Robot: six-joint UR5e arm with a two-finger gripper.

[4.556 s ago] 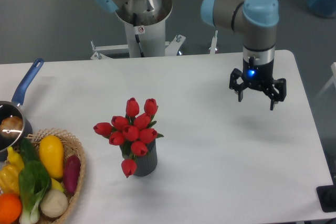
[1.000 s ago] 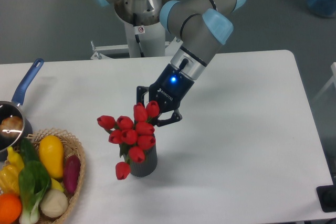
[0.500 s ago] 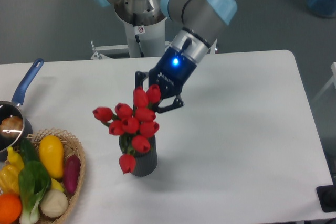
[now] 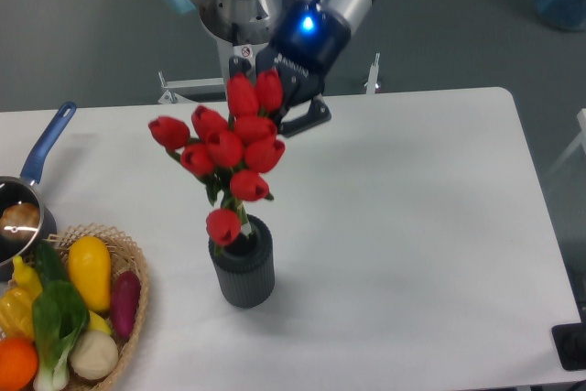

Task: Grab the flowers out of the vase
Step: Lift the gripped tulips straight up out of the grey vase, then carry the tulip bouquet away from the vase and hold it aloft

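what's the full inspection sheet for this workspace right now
surface: white table, bare over its right half
job's things: flowers lifted, lowest stems at the mouth of the vase; vase upright on the table
clutter: wicker basket of vegetables at the lower left; blue-handled saucepan at the left edge
grippers: gripper shut on the flowers at the top of the bunch, blue light lit on its body
cables: black cable by the robot arm at the top
surroundings: white robot pedestal behind the table, grey floor, blue object at the top right corner
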